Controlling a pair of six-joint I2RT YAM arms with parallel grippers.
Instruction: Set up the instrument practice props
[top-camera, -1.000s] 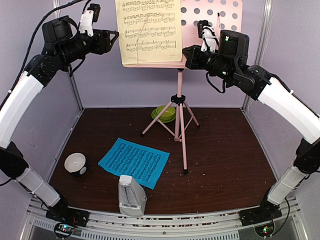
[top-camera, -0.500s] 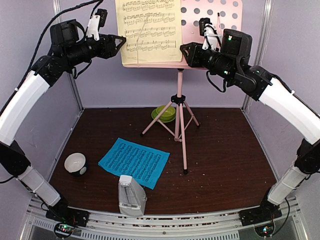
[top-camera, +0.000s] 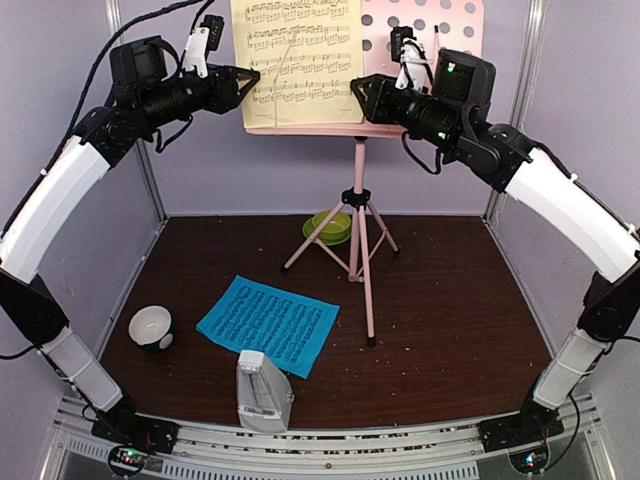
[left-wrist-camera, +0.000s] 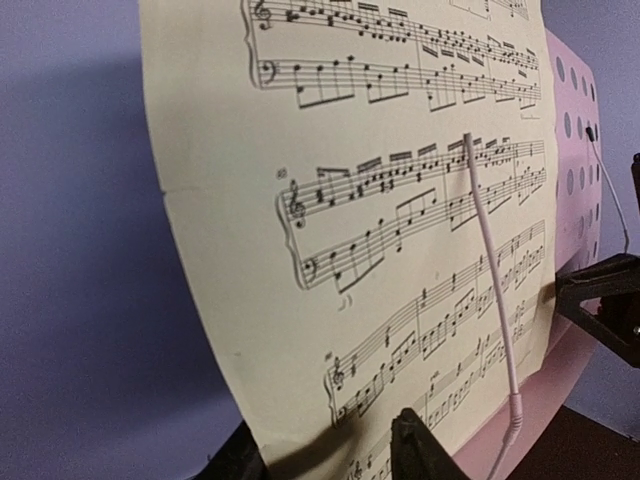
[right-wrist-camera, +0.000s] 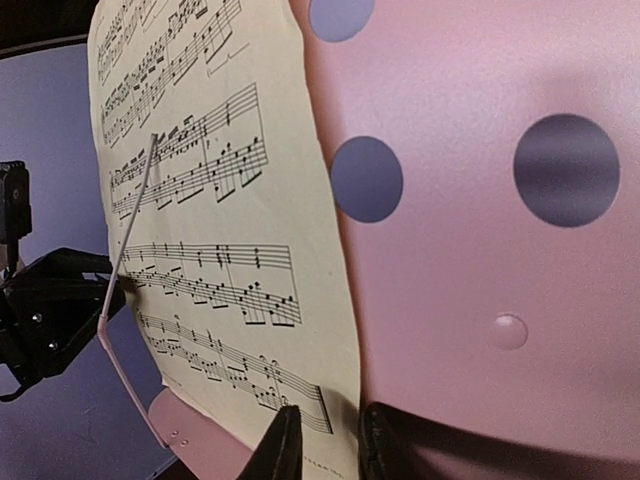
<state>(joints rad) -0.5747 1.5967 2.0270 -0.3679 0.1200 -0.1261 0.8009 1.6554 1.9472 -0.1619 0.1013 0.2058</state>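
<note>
Yellow page (top-camera: 300, 60) upright on pink music stand panel (top-camera: 430, 40), between both claws. Left claw (top-camera: 250, 85) at page's left edge, fingers apart, lower corner between them. Right claw (top-camera: 357, 97) at page's right edge, fingers slightly apart, narrow gap showing. Blue page (top-camera: 268, 324) flat, metronome (top-camera: 262, 392) standing on counter (top-camera: 450, 300), well below both claws.

Both arms (top-camera: 50, 200) have white shells, black joints, black cables and black fingers (right-wrist-camera: 283, 445).
</note>
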